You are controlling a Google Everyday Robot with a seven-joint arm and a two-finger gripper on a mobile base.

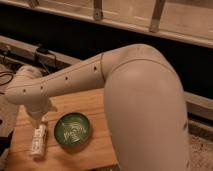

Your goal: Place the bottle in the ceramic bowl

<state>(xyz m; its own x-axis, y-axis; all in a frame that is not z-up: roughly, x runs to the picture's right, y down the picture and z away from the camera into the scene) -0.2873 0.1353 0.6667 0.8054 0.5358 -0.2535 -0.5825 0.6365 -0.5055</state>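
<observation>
- The bottle [37, 141] lies flat on the wooden table [95, 106], closest to us, long axis running near to far, label side up. Nothing is lifting it.
- Just beside it, at three o'clock, sits the ceramic bowl [61, 125]: dark green, pale swirl inside, nothing in it. The two are close but apart.
- At the bottle's twelve o'clock end hangs the gripper [42, 119]; how high it is, and whether it is in contact with the far tip, is hard to judge from here. The jaws stand wide and grip nothing that I can make out.
- Above that, the pale arm [65, 82] stretches across from the three o'clock side, its bulky body filling the right of the view.
- My call: this is the reach-and-grasp step, the pick not yet made and the placing all to come.
- What the next move calls for, as I read it:
  - settle the jaws astride the bottle's body, across its narrow width
  - close firmly
  - lift clear of the wood
  - carry a short way toward three o'clock and release over the bowl's middle
</observation>
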